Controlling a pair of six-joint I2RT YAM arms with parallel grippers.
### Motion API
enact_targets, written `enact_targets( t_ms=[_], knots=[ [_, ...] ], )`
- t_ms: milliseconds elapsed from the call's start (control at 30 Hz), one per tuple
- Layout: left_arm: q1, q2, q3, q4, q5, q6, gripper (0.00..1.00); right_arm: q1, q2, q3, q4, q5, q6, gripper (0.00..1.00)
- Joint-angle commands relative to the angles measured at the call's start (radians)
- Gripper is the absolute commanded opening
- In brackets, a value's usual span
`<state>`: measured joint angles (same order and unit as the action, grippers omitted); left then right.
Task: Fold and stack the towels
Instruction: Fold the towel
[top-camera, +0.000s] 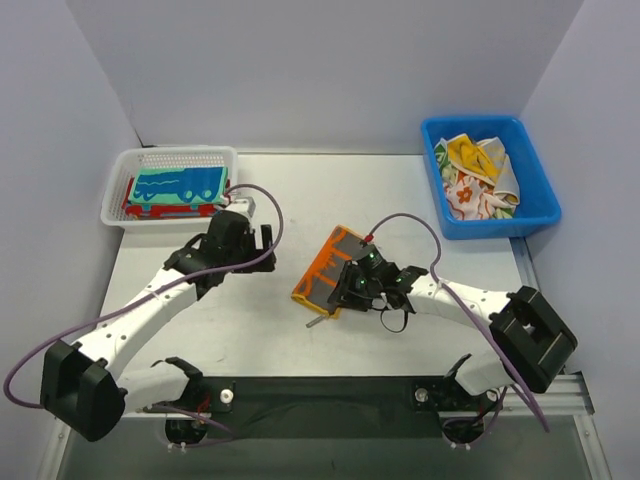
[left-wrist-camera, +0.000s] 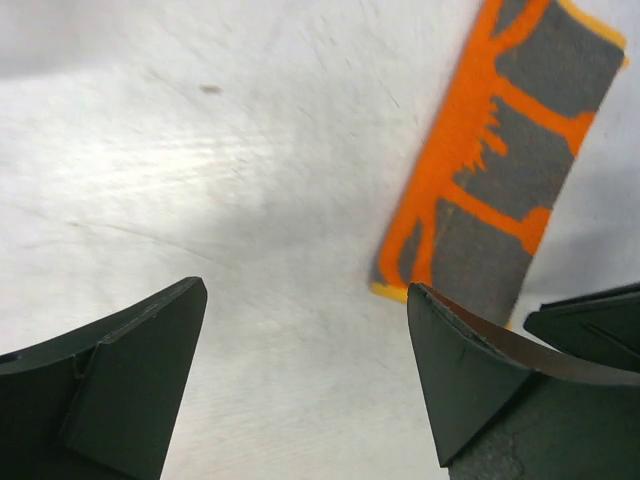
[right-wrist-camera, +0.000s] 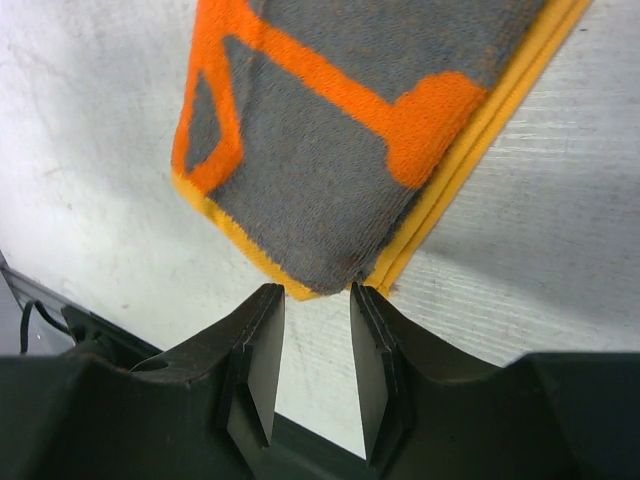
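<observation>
Near the middle of the tabletop (top-camera: 330, 190) lies the folded grey-and-orange towel (top-camera: 328, 265), soft, light and floppy, probably best pinched through all layers at its near corner, where the right gripper (right-wrist-camera: 318, 292) sits narrowly parted and empty, while the left gripper (left-wrist-camera: 307, 288) gapes wide, holding nothing.

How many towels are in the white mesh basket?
2 visible: a teal towel on top and a red towel beneath it, inside the white basket; others may be hidden underneath.

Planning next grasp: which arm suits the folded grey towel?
Right: the right end effector sits at the towel's corner, jaws slightly apart; the left end effector hangs open over bare table.
</observation>
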<state>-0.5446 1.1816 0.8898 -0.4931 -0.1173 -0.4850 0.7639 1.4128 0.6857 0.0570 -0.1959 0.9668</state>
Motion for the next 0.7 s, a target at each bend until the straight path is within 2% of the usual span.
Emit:
enact_targets(
  t_ms=[0,200,533,667],
  knots=[
    [0.05,-0.066,0.046,-0.081,-0.132,0.166,0.93,0.014,0.012,-0.009,0.023,0.087,0.111,0.33],
    [0.075,-0.138,-0.084,-0.013,-0.223,0.192,0.93,0.021,0.052,-0.008,0.023,0.092,0.148,0.33],
    [0.092,-0.148,-0.086,-0.015,-0.236,0.21,0.92,0.029,0.094,0.002,0.015,0.112,0.167,0.34],
    [0.097,-0.151,-0.088,-0.015,-0.231,0.207,0.92,0.031,0.117,0.012,0.015,0.107,0.165,0.28]
  ],
)
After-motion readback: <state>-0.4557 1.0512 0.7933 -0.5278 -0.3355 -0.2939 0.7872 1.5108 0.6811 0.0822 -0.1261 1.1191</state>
